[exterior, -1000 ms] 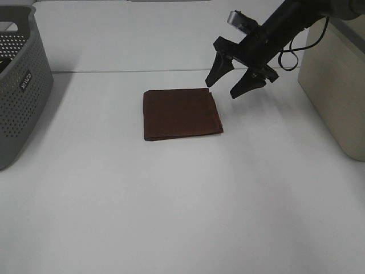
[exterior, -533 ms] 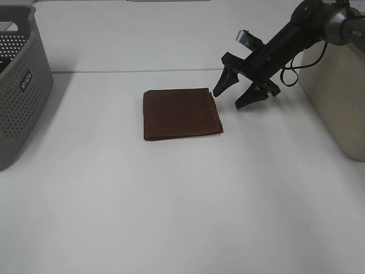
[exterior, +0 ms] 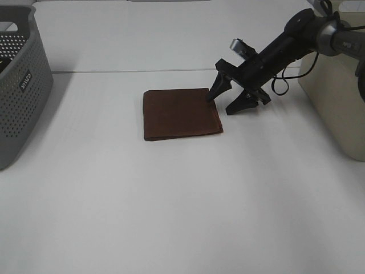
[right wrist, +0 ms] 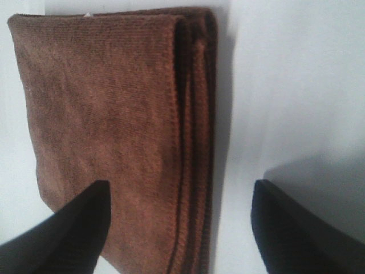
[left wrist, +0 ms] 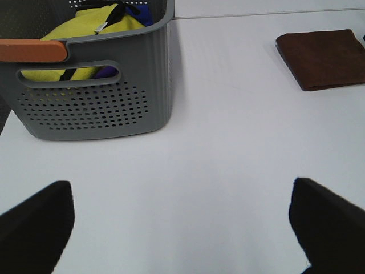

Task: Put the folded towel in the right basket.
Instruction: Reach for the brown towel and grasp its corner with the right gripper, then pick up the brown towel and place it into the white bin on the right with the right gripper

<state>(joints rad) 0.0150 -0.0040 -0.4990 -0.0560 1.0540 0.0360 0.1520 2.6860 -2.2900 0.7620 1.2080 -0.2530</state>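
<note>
While gaping wide and empty, the right claw [exterior: 220, 105] straddles the folded towel [exterior: 179, 114] edge.

A grey perforated basket [left wrist: 97, 108] stands on the white table [left wrist: 228, 148], holding a yellow cloth [left wrist: 85, 25] with something blue beside it. An orange strip [left wrist: 31, 50] lies on the basket's near rim, above a handle slot. A folded brown towel [left wrist: 322, 59] lies flat, well apart from the basket. The left hand [left wrist: 182, 228] has its dark fingers [left wrist: 34, 222] spread wide, gripping nothing.
</note>
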